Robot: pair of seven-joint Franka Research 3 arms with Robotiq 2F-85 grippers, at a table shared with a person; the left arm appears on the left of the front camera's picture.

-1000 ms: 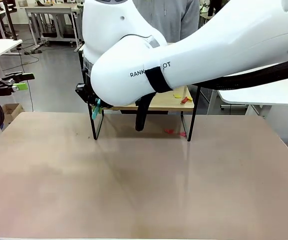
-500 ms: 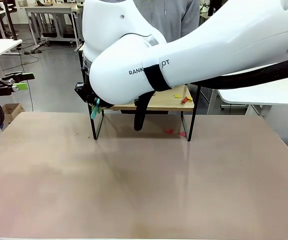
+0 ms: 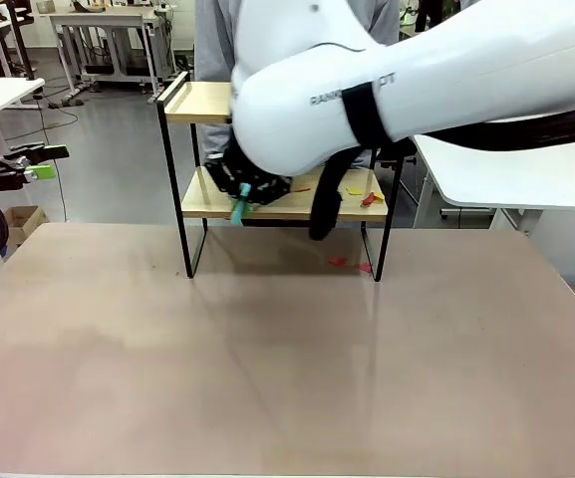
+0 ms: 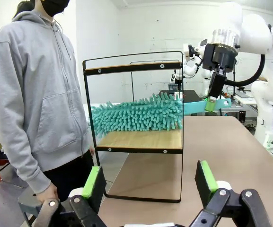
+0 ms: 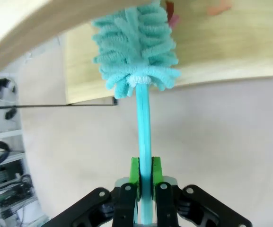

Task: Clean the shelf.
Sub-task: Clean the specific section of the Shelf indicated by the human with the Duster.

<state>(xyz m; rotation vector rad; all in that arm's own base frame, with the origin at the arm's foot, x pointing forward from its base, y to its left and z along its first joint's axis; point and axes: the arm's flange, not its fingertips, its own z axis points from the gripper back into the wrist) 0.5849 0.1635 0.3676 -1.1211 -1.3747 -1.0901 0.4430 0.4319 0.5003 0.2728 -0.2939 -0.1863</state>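
Beige tabletop (image 3: 267, 378) carries the small two-tier shelf of light wood boards in a thin black metal frame (image 3: 205, 202) near its far edge, and a person in a grey hoodie (image 4: 37, 94) stands just beside it. The right gripper (image 5: 144, 172) is clamped on the slim teal handle of a fluffy teal chenille duster (image 5: 134, 52), whose head lies on the lower board under the upper one. The left gripper (image 4: 149, 179) hangs released off to the side, its pads wide apart on nothing. Red and yellow paper scraps (image 3: 364, 194) lie toward that board's right end, apart from the head, with more red scraps (image 3: 352, 265) on the table below. This looks like the sweeping step: press the head flat and draw it sideways through the scraps in one stroke. Room is tight between the boards, so the handle should stay low and level, away from the corner posts. The open tabletop in front leaves space to withdraw, while the person's side is best avoided
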